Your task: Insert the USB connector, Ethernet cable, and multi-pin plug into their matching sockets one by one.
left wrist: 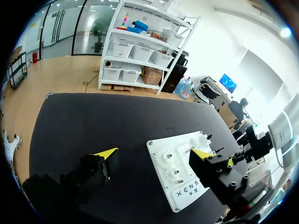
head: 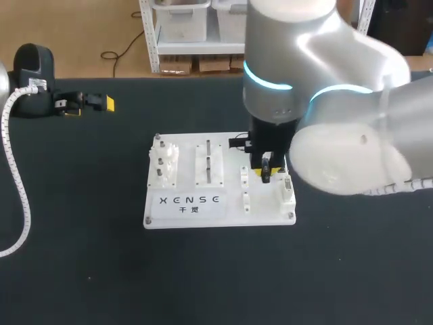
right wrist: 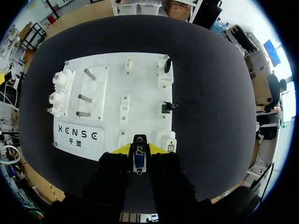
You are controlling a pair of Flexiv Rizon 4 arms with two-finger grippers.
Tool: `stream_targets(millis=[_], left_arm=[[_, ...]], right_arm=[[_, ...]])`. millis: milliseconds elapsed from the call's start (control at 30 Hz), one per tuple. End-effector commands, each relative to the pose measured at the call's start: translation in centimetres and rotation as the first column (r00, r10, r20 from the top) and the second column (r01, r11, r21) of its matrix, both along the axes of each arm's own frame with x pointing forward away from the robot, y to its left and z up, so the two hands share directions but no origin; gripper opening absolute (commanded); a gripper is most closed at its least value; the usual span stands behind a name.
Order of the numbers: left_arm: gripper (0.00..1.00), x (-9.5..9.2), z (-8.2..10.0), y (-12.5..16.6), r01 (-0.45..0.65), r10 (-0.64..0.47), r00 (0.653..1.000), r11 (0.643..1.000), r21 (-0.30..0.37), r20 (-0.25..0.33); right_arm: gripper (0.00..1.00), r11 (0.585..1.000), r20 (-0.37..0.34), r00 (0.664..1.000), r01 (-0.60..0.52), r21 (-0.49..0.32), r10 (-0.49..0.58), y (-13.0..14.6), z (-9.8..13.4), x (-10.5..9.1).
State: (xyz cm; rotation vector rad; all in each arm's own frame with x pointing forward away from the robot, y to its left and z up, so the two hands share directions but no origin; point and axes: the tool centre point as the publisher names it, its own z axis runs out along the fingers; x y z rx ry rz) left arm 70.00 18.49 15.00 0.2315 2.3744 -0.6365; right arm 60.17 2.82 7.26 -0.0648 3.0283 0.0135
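My right gripper [right wrist: 138,151] is clenched on the stiff, blue-faced multi-pin plug [right wrist: 138,160] above the white socket board [right wrist: 140,79] mid-worktop, which I judge light, with bendable pins, best held by its flat sides.

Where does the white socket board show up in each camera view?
Head view: the white board lies mid-table, under the right gripper.
Left wrist view: the board is ahead of the open left gripper, partly behind one finger.
Right wrist view: just ahead of the right gripper, shut on the multi-pin plug.
Shared landmark: the gear block at one end.
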Motion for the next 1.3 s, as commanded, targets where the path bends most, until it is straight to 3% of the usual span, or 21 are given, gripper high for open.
stream_targets(millis=[33,300,1300], left_arm=[[1.00,0.0,0.0,0.0,0.000,0.000,1.000,1.000,0.000,0.000],[1.00,0.0,0.0,0.0,0.000,0.000,1.000,1.000,0.000,0.000],[1.00,0.0,0.0,0.0,0.000,0.000,1.000,1.000,0.000,0.000]], right_arm=[[0.00,1.000,-0.004,1.000,0.001,0.002,-0.001,-1.1,0.6,-0.2],[0.00,1.000,-0.032,0.999,0.001,-0.009,-0.002,-2.3,-0.1,-0.8],[0.00,0.998,-0.030,0.999,0.035,-0.045,-0.036,-4.0,-0.7,-1.4]])
